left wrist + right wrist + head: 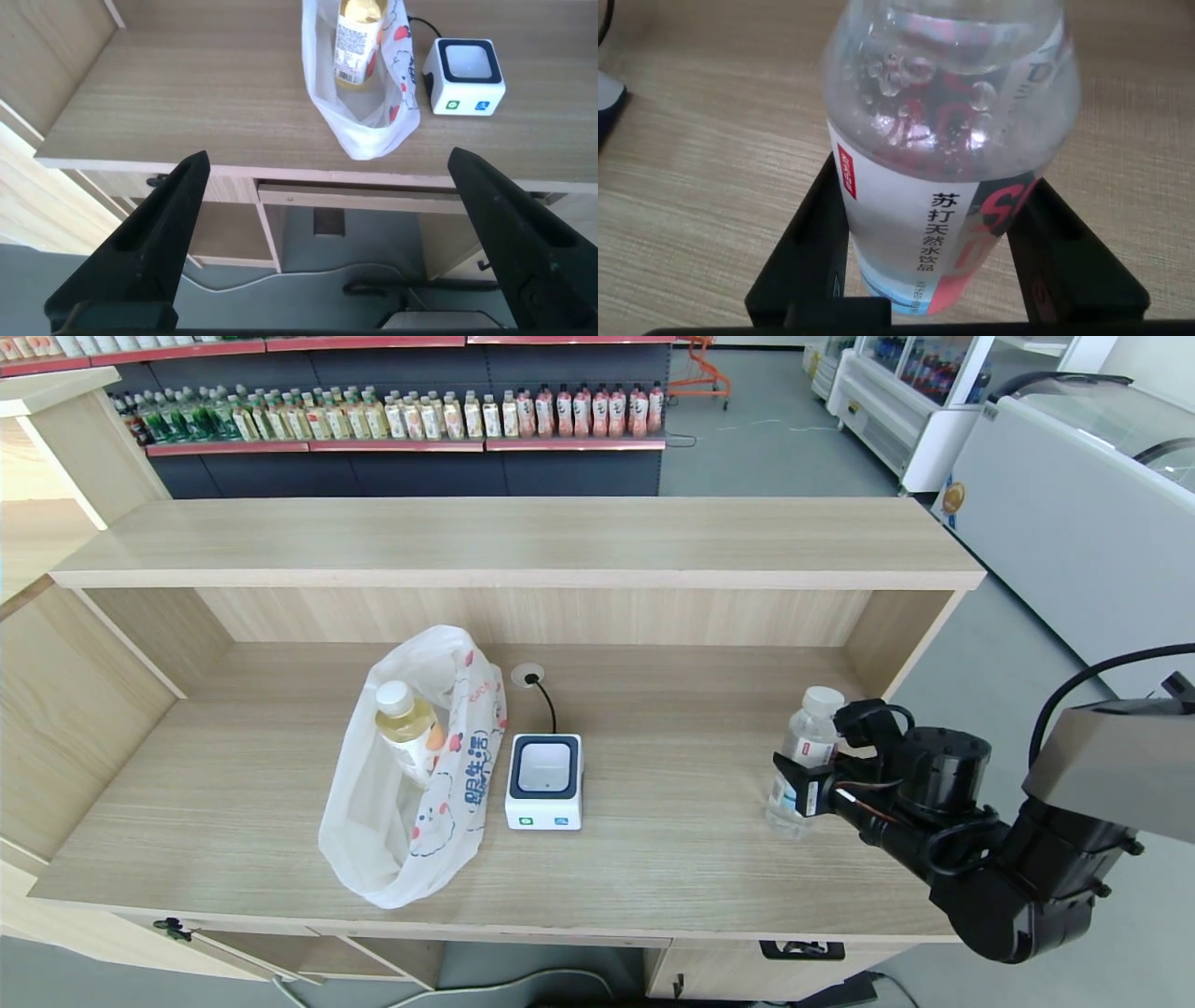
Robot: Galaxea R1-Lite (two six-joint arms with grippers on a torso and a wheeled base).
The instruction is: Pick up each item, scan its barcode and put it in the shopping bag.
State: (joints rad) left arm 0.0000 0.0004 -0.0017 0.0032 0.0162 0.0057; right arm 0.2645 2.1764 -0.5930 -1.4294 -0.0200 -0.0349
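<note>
standing upright near the right end of the pale wood-grain table (672,859), the clear plastic water bottle (805,761) (943,140) with a white screw cap is clenched at label height by the right pincer (801,782) (938,173). one flat black finger (803,261) presses each side of its rounded, bubble-flecked body. whether the base touches the wood cannot be told. its wrap label is white with a small red tab, dark characters and a red and pale blue band lower down.

well apart to the left, near the table's middle, sits the square white barcode scanner (544,779) (467,75). it has a dark glass top and two small coloured marks, green and blue, on its front face. a black cable (549,705) runs from it to a round port in the tabletop. just beside the scanner, the thin white plastic shopping bag (411,821) (374,131) slumps open, crinkled, printed with cartoon faces and blue characters. a yellow-tea bottle (406,719) (355,37) with a white cap leans inside it.

the left pincer (329,163) hangs released off the table's front edge, its dark fingers spread wide with nothing between them.

a raised wooden ledge (513,537) backs the table. beyond it a grey floor, dark shelves with red rails carrying rows of bottled drinks (392,415), and white glass-topped freezers (1074,504) on the right.
</note>
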